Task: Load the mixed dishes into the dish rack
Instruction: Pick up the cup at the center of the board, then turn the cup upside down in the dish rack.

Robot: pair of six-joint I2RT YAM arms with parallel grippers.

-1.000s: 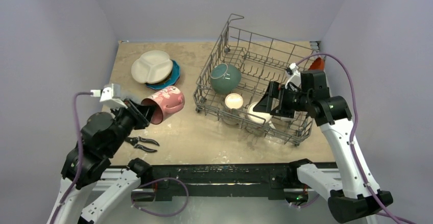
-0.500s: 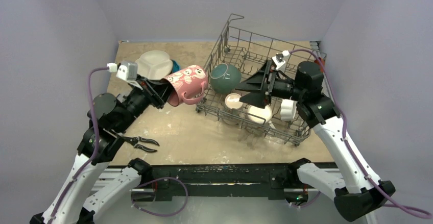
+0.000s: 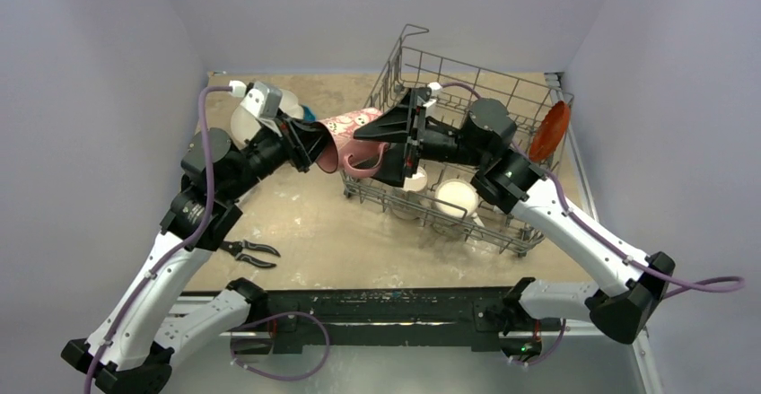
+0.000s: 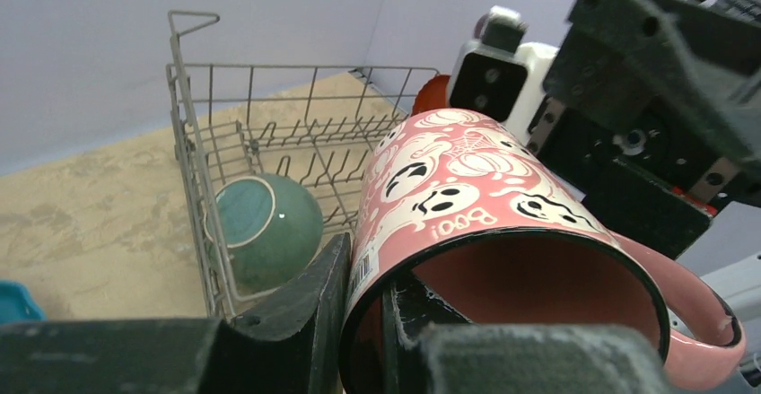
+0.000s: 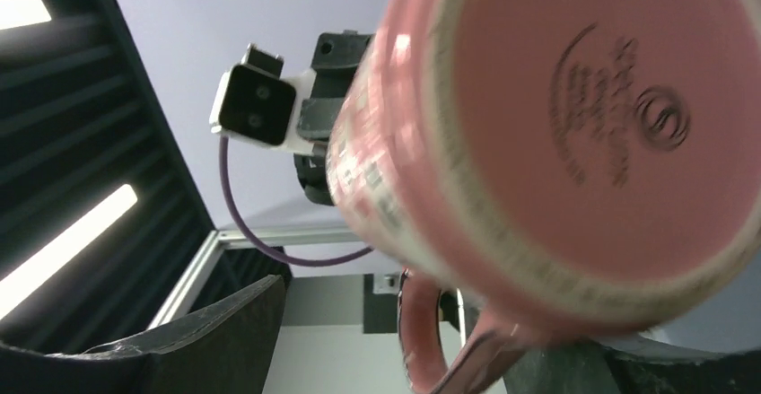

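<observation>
Pink mug (image 3: 350, 134) is up in the air, lying on its side just at the near-left corner of the dish rack (image 3: 467, 78). We've got the left gripper (image 3: 316, 147) clamped on its rim, one finger inside and one outside, with the base pointing away so the other arm has something to take. Right gripper (image 3: 377, 152) is spread wide around that base, fingers (image 5: 215, 331) on either side and not gripping; whether they touch, we can't tell. We read this as a handover: the right arm better reaches the rack's inside, where the teal bowl (image 4: 265, 228) and a cream mug (image 3: 456, 198) sit.
</observation>
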